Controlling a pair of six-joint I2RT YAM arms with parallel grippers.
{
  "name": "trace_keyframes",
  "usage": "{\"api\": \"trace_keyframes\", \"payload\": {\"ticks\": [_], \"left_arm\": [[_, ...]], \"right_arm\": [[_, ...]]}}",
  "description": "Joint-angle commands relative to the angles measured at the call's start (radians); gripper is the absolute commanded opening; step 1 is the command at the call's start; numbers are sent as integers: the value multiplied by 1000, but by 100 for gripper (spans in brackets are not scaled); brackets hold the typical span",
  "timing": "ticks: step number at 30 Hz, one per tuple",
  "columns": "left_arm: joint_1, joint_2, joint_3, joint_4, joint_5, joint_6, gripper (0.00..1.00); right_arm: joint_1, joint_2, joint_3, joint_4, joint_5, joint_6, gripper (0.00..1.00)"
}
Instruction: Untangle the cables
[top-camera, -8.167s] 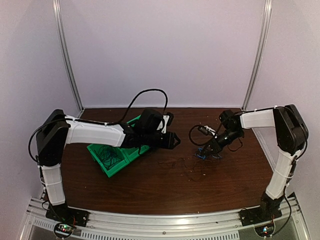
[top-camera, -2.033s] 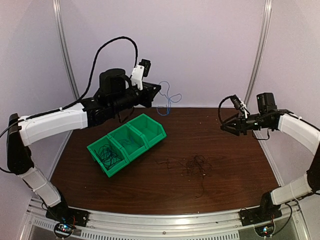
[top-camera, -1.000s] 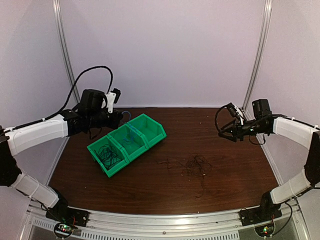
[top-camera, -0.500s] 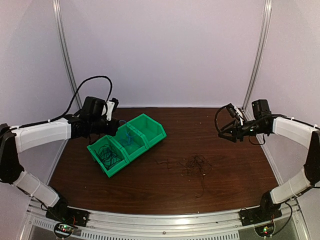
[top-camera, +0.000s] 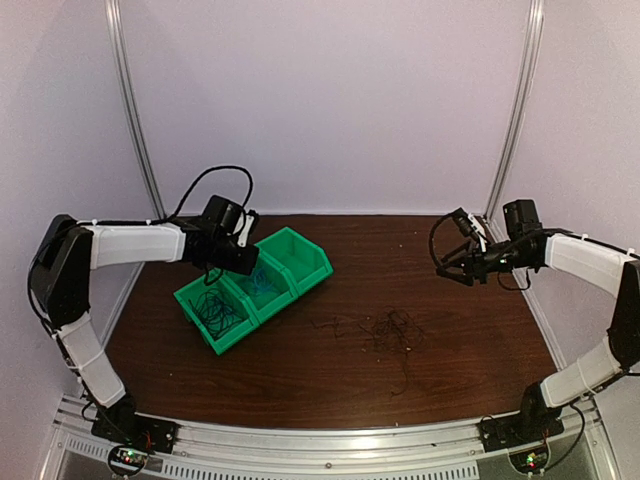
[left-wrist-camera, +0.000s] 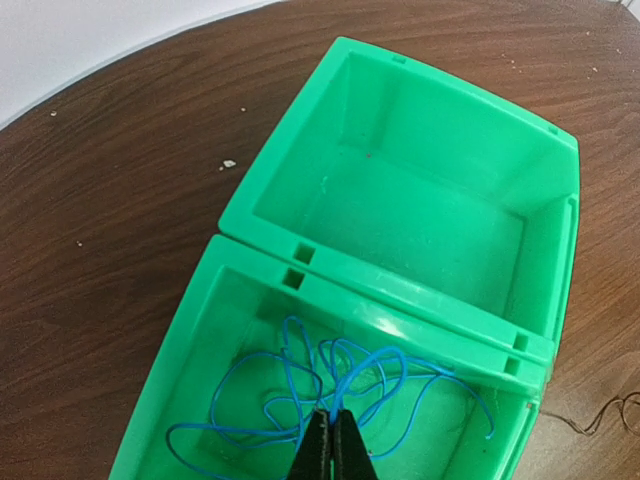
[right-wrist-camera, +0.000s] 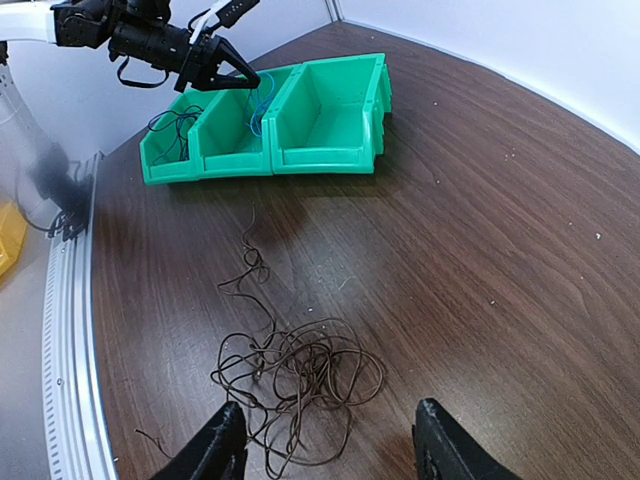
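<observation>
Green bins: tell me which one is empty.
The far end bin; the middle bin holds a blue cable, and the nearest bin holds dark cables.

left tool (left-wrist-camera: 327, 445) down from mid-air to middle bin (left-wrist-camera: 185, 345) | blue cable (left-wrist-camera: 300, 385) now inside it | right tool (right-wrist-camera: 330, 445) drawn back from worktop centre

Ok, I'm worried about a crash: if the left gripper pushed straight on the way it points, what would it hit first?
Likely the blue cable, coiled just ahead of the left gripper that pinches it, then the floor of the middle green bin; depth is unclear.
</observation>
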Motion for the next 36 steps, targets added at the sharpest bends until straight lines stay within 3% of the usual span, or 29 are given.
{"api": "trace_keyframes", "payload": {"ticks": [1,14,20,27,36], "left_arm": [[9,63,51,0,30,-2,0],[9,76,42,-24,10,-23,0],[9,72,83,-65,-15,-18,16],[9,13,97,-77,-16,-17,23],[9,-80,133,-135,2,-2,39]], "right_arm": [[-1,3,1,-13,-7,-19,58],[-1,31,9,-22,-16,-26,57],[-2,26,11,-25,-15,-29,58],[-1,26,10,-26,-17,-30,58],[-1,26,11,-27,-20,-30,58]]}}
